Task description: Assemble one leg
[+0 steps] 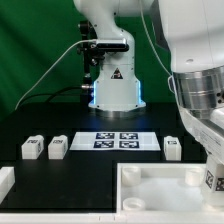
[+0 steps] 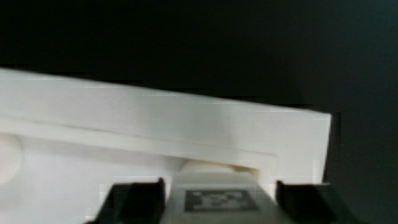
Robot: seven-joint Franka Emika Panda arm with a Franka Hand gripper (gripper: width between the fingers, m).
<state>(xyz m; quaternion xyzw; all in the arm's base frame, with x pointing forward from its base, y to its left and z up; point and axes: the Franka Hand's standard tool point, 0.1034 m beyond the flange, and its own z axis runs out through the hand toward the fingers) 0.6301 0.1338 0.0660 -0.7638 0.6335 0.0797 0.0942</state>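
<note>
In the wrist view my gripper is shut on a leg. The leg is a small white block with a black-and-white tag, and a dark finger stands against each of its sides. Beyond it lies the large white tray with its raised rim. In the exterior view the gripper hangs at the right over the tray's far right corner, and the held leg's tag shows just above the rim. Three more legs lie on the black table, two at the left and one at the right.
The marker board lies flat at the table's middle, in front of the robot base. A white piece shows at the exterior view's lower left edge. The arm's large white body fills the upper right.
</note>
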